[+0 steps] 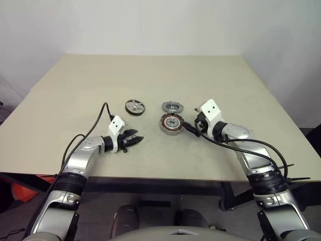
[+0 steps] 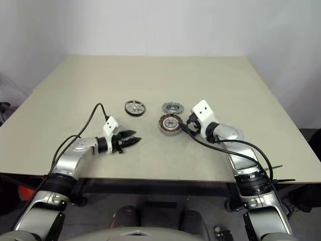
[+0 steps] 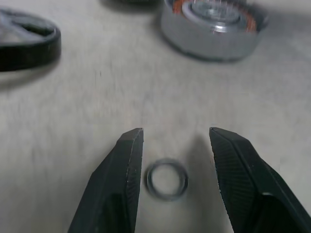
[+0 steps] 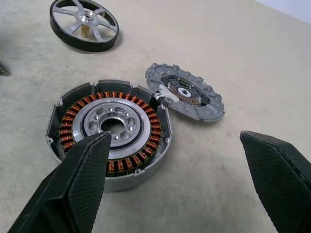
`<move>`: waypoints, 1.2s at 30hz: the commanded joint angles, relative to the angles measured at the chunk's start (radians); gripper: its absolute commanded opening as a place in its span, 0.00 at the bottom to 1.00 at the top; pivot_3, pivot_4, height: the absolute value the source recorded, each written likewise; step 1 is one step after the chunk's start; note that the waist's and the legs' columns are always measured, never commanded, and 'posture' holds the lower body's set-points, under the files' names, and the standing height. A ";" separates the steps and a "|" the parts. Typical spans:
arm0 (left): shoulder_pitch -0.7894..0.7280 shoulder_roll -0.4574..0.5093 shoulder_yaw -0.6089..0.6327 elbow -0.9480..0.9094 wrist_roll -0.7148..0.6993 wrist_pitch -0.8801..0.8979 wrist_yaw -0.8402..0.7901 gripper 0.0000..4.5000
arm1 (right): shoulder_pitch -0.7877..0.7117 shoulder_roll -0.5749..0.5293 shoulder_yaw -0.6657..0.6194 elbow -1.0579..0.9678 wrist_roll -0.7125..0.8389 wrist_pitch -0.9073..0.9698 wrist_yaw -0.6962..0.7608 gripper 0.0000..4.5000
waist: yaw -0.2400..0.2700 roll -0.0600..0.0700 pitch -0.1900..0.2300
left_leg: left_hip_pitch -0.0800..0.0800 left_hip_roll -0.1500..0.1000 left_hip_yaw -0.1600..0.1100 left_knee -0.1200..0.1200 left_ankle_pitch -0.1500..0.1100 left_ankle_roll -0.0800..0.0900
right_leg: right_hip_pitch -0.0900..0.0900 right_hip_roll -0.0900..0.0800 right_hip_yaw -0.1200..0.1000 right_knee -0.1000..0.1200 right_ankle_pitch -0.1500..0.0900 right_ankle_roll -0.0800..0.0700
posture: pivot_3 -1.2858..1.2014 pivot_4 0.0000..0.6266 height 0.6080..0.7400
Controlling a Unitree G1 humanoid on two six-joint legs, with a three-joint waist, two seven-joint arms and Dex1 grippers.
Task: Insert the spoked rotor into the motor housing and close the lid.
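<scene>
your left hand [image 1: 134, 140] sits low over the desk [image 1: 75, 90], toward its near edge and left of the parts, pointing to the right. its two black fingers [image 3: 121, 184] stand partly apart with nothing between them. in the left wrist view a tiny thin ring [image 3: 167, 179] lies flat on the desk just below the gap between those fingers, close to one of them; you cannot tell from here whether it touches.

moving right, the spoked rotor [image 1: 134, 107] lies flat on the desk by itself, beyond your left hand and well apart from it, black rim around pale spokes.

next comes the lid [image 1: 172, 106], tilted down to the desk, roughly level with the rotor and to its right. its near edge meets the far rim of the motor housing [image 1: 171, 123], which sits open side up just nearer to you, copper windings ringed around a silver hub. nothing is seated in the housing.

your right hand [image 1: 192, 126] is just right of the housing, pointing left toward it. in the right wrist view its fingers [image 4: 77, 189] are spread wide and grip nothing, with the housing lying ahead of one finger and bare desk ahead of the other.
</scene>
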 commanded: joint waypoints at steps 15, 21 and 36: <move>0.059 0.068 0.027 -0.010 0.018 -0.030 0.002 0.50 | -0.023 0.008 -0.005 -0.017 -0.012 -0.020 -0.002 0.97 | -0.006 0.001 -0.001 | 0.003 0.001 0.002 0.000 0.000 0.000 | 0.001 0.001 0.001 0.001 0.000 0.000 | 0.52 0.00 1.00; 0.067 0.074 0.029 0.008 0.022 -0.042 0.014 0.50 | -0.028 0.010 -0.006 -0.009 -0.011 -0.022 -0.001 0.97 | -0.016 0.001 -0.001 | 0.006 0.001 0.002 0.000 0.000 0.000 | 0.003 0.001 0.002 0.001 0.000 0.000 | 0.52 0.00 1.00; 0.049 0.062 0.037 0.034 0.019 -0.039 0.043 0.26 | -0.049 0.014 -0.008 0.021 -0.021 -0.037 -0.004 0.97 | -0.023 0.001 -0.001 | 0.012 0.001 0.002 -0.001 0.000 0.000 | 0.008 0.001 0.003 0.001 -0.004 0.006 | 0.52 0.00 1.00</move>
